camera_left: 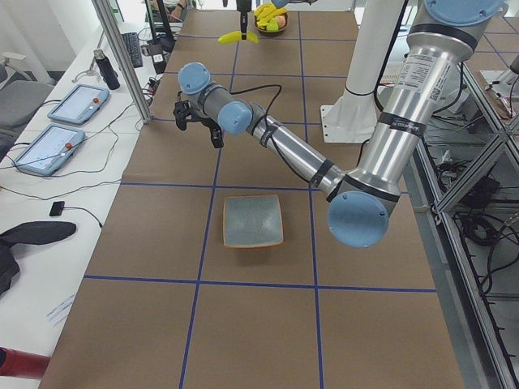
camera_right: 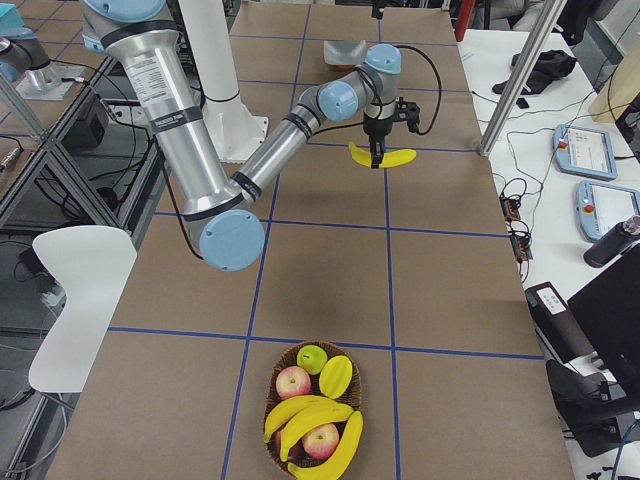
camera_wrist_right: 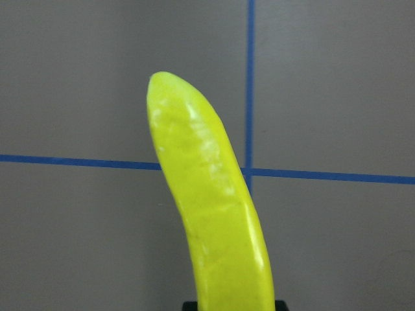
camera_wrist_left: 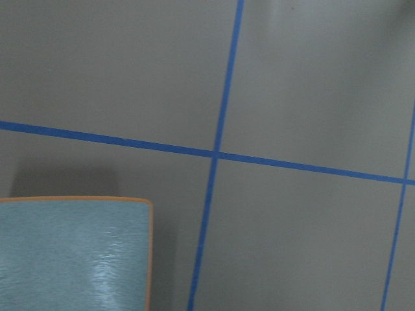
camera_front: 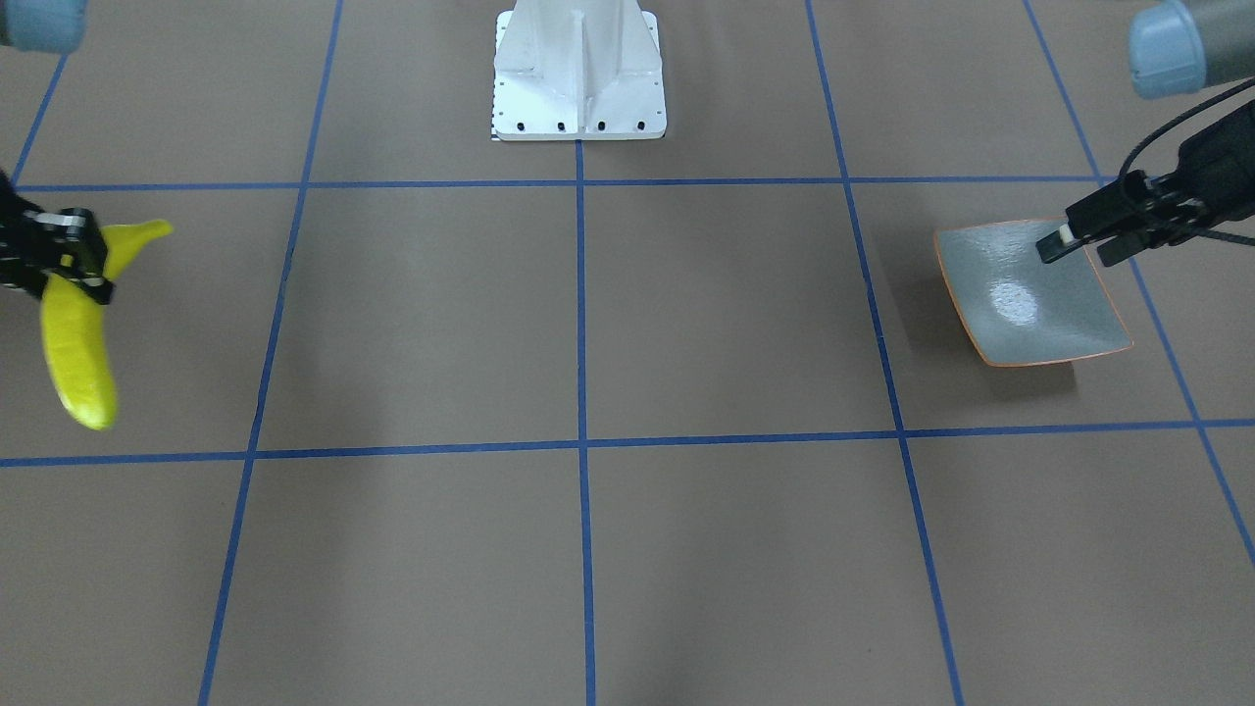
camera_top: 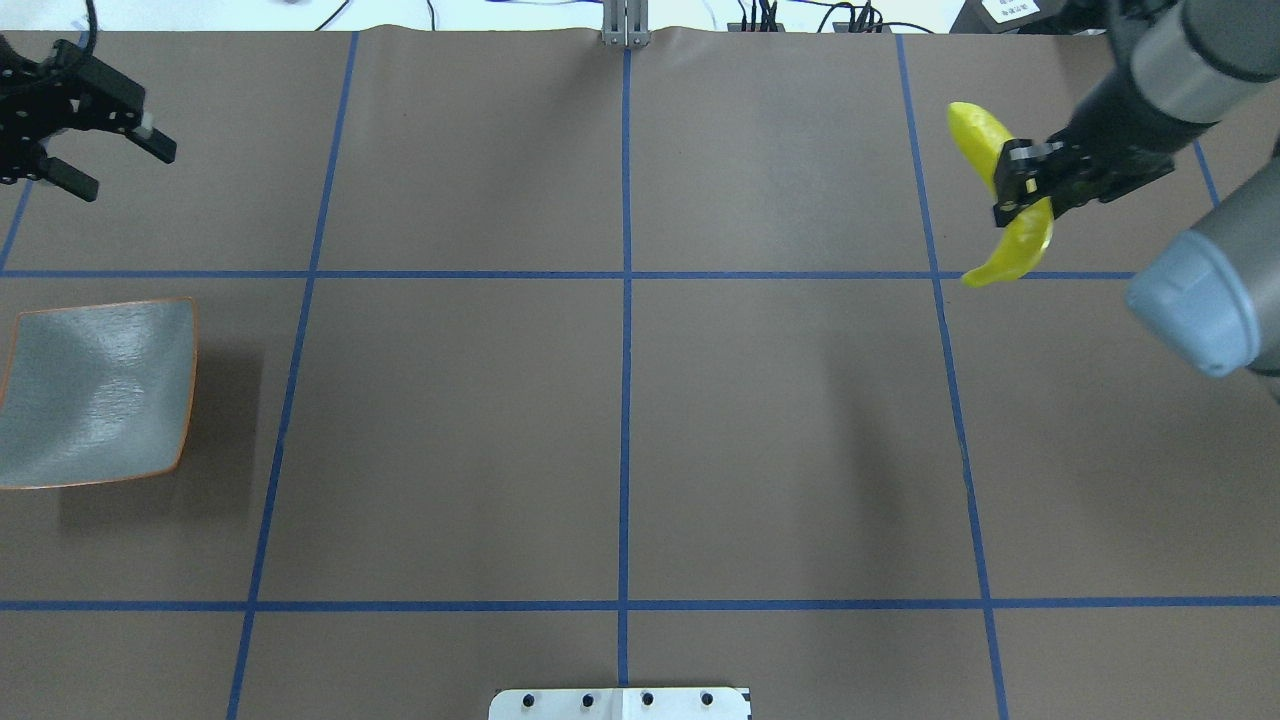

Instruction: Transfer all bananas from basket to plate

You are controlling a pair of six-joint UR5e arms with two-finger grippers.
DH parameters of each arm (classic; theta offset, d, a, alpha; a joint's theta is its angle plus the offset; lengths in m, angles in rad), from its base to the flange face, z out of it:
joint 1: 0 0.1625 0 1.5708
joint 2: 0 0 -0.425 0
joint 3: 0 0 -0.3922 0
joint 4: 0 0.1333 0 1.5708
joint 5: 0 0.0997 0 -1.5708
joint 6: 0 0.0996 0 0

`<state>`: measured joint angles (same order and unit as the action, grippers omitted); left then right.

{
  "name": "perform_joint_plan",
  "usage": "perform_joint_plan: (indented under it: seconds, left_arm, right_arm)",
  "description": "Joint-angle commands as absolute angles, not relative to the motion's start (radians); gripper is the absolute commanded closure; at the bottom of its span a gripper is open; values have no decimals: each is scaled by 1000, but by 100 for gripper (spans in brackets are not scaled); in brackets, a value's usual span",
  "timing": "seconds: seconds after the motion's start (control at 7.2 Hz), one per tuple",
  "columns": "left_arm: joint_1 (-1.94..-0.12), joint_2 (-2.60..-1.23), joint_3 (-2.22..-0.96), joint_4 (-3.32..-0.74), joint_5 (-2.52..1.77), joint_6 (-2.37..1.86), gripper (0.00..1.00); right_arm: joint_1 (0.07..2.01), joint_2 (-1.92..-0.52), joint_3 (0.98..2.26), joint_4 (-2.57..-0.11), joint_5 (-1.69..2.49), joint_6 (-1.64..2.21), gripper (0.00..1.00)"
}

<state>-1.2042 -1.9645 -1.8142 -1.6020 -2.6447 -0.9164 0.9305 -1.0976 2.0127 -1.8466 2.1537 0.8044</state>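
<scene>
One banana [camera_top: 1025, 240] out of the basket, pinched around its middle by the right gripper [camera_top: 1015, 185]. Hangs clear above the brown table [camera_top: 620, 420], on the robot's right side, both ends sticking out past the fingers. Fills the lower half of the right wrist view, tip pointing up.

Over on the opposite side, the plate [camera_top: 100, 400]: lies flat on the table, shows only its bare grey-green face inside the orange rim. Just beyond its far edge, the left gripper [camera_top: 115, 170]: hovers with fingers spread apart, grips nothing, touches nothing.

At the table's far right end, the basket [camera_right: 275, 395]. Holds several more bananas [camera_right: 310, 415] heaped toward its near side, two red apples [camera_right: 293, 381], a green apple [camera_right: 313, 358] and a rounder yellow fruit [camera_right: 335, 375] beside it.
</scene>
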Motion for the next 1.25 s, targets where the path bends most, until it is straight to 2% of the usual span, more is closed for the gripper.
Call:
perform_joint_plan:
  seconds: [0.0, 0.14, 0.56, 1.11]
  left_arm:
    - [-1143, -2063, -1755, -1661, -2638, -1042, 1]
    - [-1135, -2092, -1725, -1714, -2635, -1146, 1]
    - [-1085, -2123, -1620, -2006, -2608, -1205, 1]
    - [-1019, -2172, -1589, -2208, -2523, -1429, 0]
  right_arm:
    - [801, -985, 2006, -1845, 2094, 949, 100]
    - [781, -964, 2008, -1836, 2080, 962, 100]
    - [707, -957, 1957, -1591, 2069, 1150, 100]
    - [651, -940, 1896, -1429, 2043, 1276, 100]
